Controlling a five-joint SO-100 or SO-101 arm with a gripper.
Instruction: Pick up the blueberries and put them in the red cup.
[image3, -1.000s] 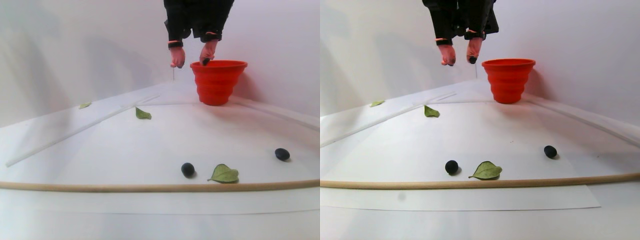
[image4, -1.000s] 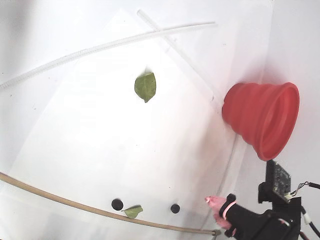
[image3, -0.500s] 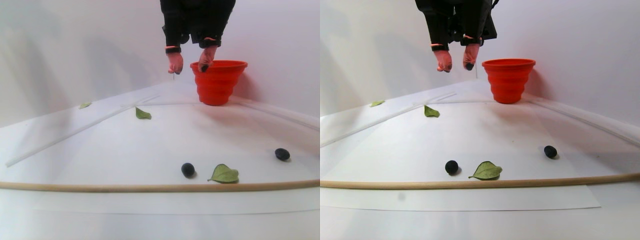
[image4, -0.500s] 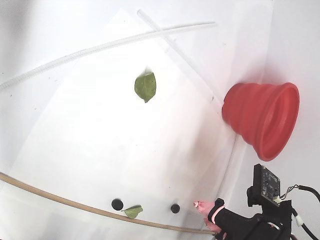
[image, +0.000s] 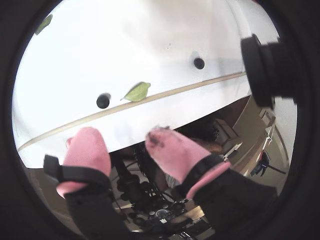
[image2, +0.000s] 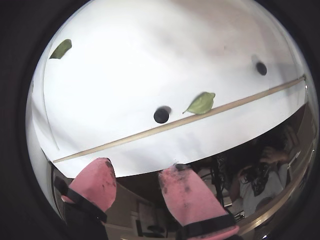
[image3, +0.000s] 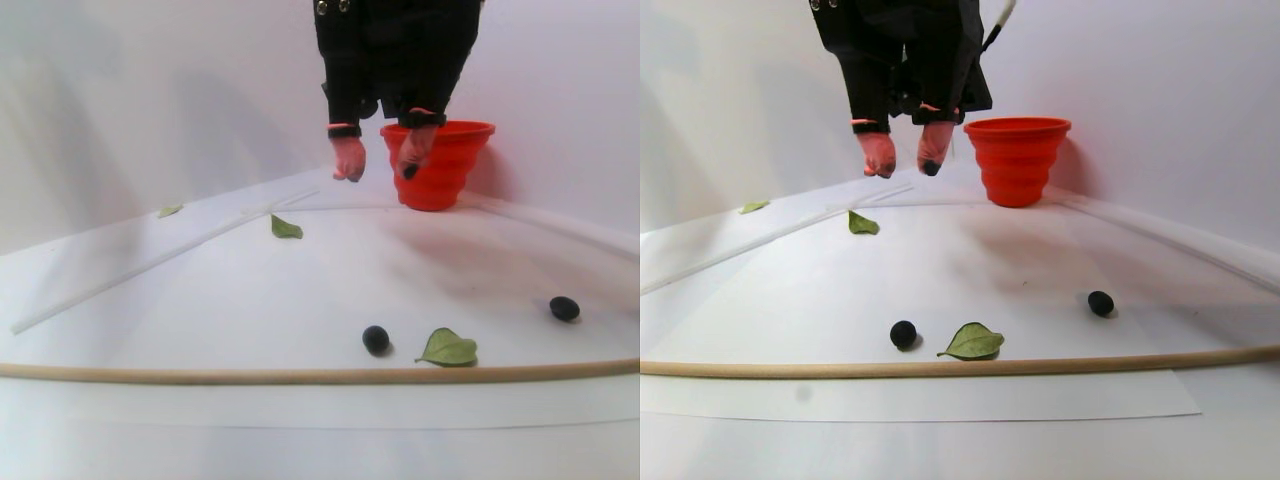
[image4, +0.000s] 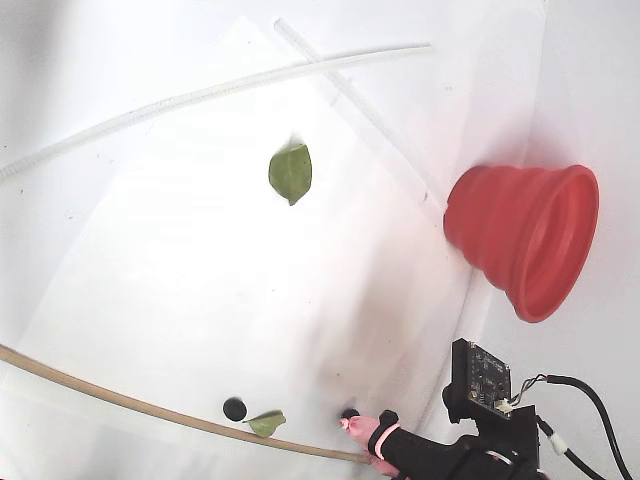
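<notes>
Two blueberries lie on the white sheet near the wooden stick: one (image3: 375, 339) next to a green leaf (image3: 448, 348), the other (image3: 564, 308) further right. Both wrist views show them too, the near one (image2: 161, 115) and the far one (image2: 261, 68). The red cup (image3: 437, 163) stands upright at the back by the wall and appears on the right (image4: 520, 235) in the fixed view. My gripper (image3: 378, 172) hangs in the air left of and in front of the cup. It is open, and the gap between its pink fingertips (image: 87, 150) is empty in both wrist views.
A wooden stick (image3: 300, 375) runs across the front of the sheet. Two more leaves (image3: 285, 228) (image3: 169, 211) lie at the back left beside clear plastic tubes (image4: 200, 95). White walls close the back and right. Past the table's front edge are clutter and cables (image: 150, 200).
The gripper has come down from beside the cup's rim and moved away from the cup, toward the front of the table. It stays open. The berries and leaves have not moved.
</notes>
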